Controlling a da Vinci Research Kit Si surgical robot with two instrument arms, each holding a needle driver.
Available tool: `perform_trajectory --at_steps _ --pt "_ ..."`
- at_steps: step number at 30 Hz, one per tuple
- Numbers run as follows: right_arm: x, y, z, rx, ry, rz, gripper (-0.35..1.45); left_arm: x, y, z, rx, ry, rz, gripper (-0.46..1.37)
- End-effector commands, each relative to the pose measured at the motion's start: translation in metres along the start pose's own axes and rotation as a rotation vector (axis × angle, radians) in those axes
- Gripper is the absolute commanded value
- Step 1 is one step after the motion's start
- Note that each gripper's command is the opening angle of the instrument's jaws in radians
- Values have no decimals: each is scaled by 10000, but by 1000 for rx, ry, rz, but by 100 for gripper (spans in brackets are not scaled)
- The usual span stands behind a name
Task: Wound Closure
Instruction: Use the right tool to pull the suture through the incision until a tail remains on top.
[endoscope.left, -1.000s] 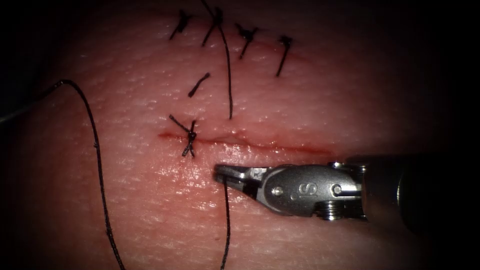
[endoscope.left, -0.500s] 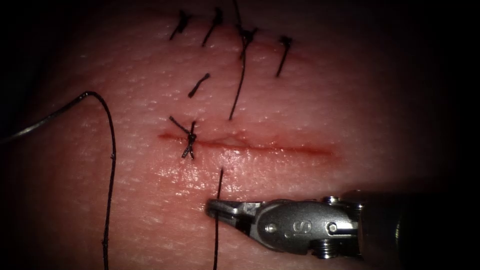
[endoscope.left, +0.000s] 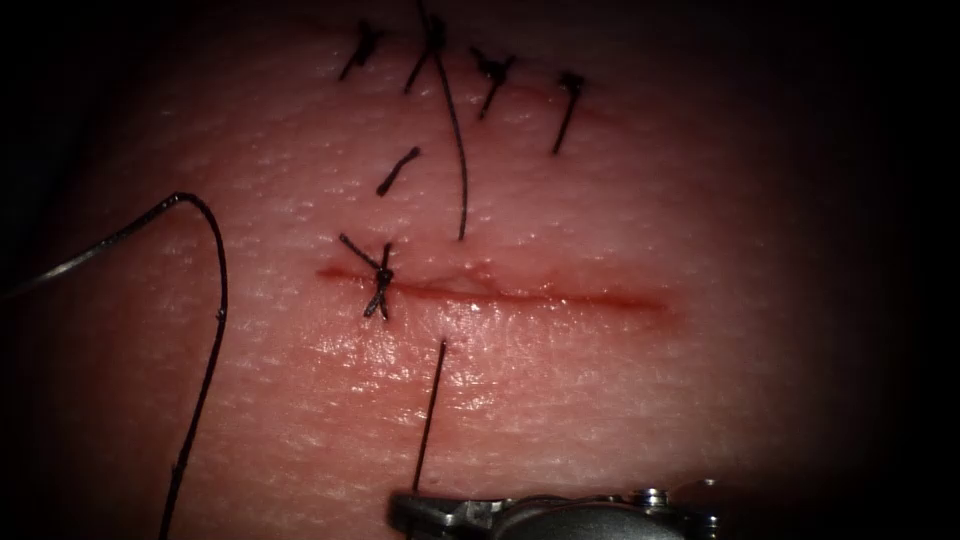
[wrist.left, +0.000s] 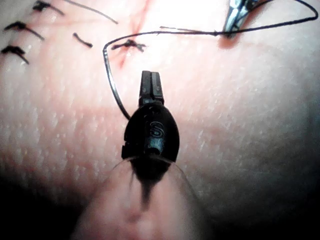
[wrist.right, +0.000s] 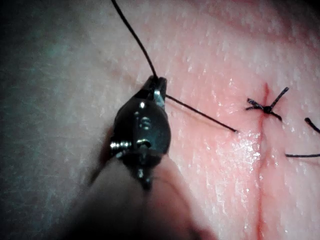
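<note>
The cut (endoscope.left: 540, 296) runs across the tissue (endoscope.left: 650, 200), with one knotted stitch (endoscope.left: 381, 272) near its left end. A thread (endoscope.left: 430, 420) leaves the tissue just below the cut and runs taut down to my right tool (endoscope.left: 400, 510), whose jaws are shut on it, as seen at the right tool (wrist.right: 157, 82). Above the cut the thread's other strand (endoscope.left: 458, 150) climbs away. The grey curved needle (endoscope.left: 90, 250) lies free on the tissue at the left, out of the tissue. My left tool (wrist.left: 151, 80) hovers beside the needle (wrist.left: 111, 85), jaws shut and holding nothing.
Several finished stitches (endoscope.left: 490, 70) with cut ends sit along an older line at the back. A loose cut thread end (endoscope.left: 398, 170) lies between that line and the cut. A long thread loop (endoscope.left: 215, 330) trails from the needle down the left side.
My right tool has moved down and away from the cut with the thread in its jaws, pulling thread through the tissue. The needle and its thread loop slid to the right.
</note>
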Motion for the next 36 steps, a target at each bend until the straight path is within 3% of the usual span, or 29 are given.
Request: perform_trajectory --at_steps 1,22,36 --pt "2 -5 0 7 -5 1 -35 0 0 -1 -10 1 1 -35" --pt "58 -80 -5 88 -11 30 -35 -1 -1 -2 -19 1 3 -35" --pt "62 -74 -8 77 18 31 -35 0 -1 -2 -20 1 3 -35"
